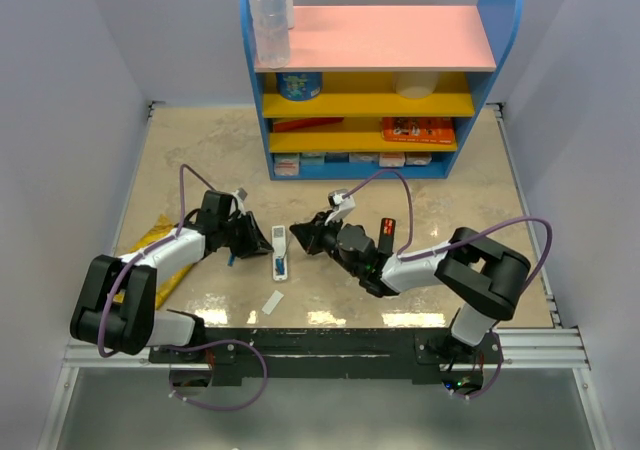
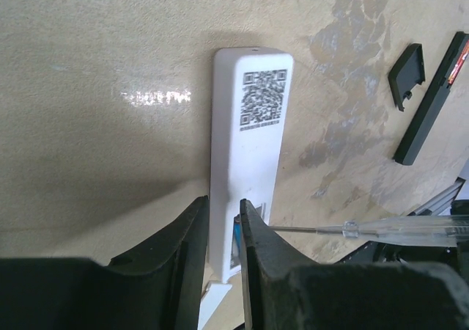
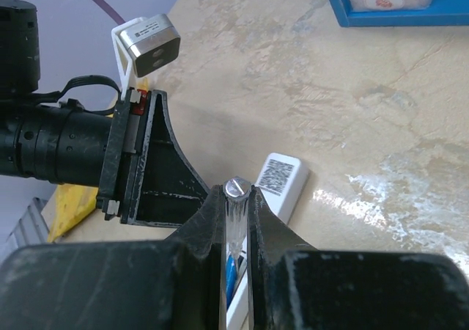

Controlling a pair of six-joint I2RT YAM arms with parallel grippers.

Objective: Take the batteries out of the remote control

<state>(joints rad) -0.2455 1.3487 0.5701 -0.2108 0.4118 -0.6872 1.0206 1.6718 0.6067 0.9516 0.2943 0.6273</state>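
Matte black fingers (image 2: 183, 260) of the left hand (image 2: 222, 207) fill its wrist view, parted over the near end of a smooth white remote (image 2: 249, 147) printed with a square code. A blue battery (image 2: 237, 236) shows in the remote between them. The thin metal tip of a clear plastic screwdriver (image 2: 396, 229) reaches the remote's side from the right.

Seen from the right wrist, the right hand (image 3: 236, 198) is pinched onto that screwdriver, slotted metal cap up.

From above, the remote lies on the glossy marbled worktop (image 1: 200, 150) between both hands. A black remote (image 1: 387, 234), a yellow bag (image 1: 150, 250) and a blue shelf (image 1: 508, 30) stand around.
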